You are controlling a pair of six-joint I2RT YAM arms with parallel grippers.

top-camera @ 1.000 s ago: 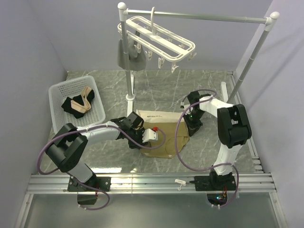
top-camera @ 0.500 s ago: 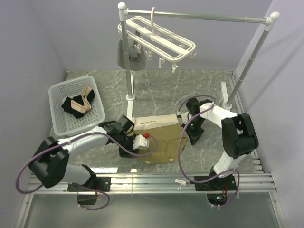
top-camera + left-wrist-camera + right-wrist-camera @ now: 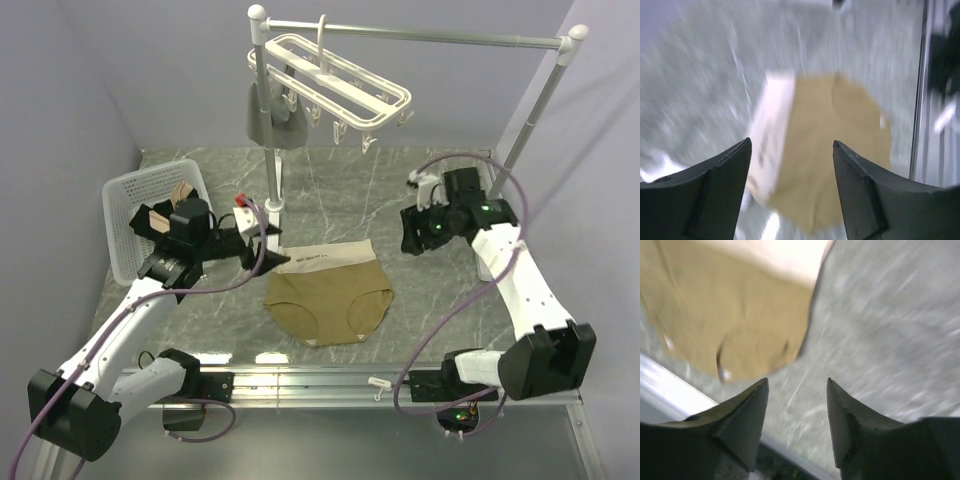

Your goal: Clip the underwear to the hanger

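On the table (image 3: pixel 420 310) the underwear (image 3: pixel 330 300) now lies flat and alone, both arms lifted off it. Left gripper (image 3: pixel 791 145) and right gripper (image 3: pixel 797 381) are spread, empty. The hanger (image 3: pixel 340 95) hangs above; the basket (image 3: pixel 125 190) sits left.

Left claw (image 3: pixel 790 146), right claw (image 3: pixel 796 382) lifted off underwear (image 3: pixel 330 300); fabric now spread flat.

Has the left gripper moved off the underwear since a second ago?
Yes. The left gripper left the underwear, going back and left to the rail stand's base, nearer the basket.
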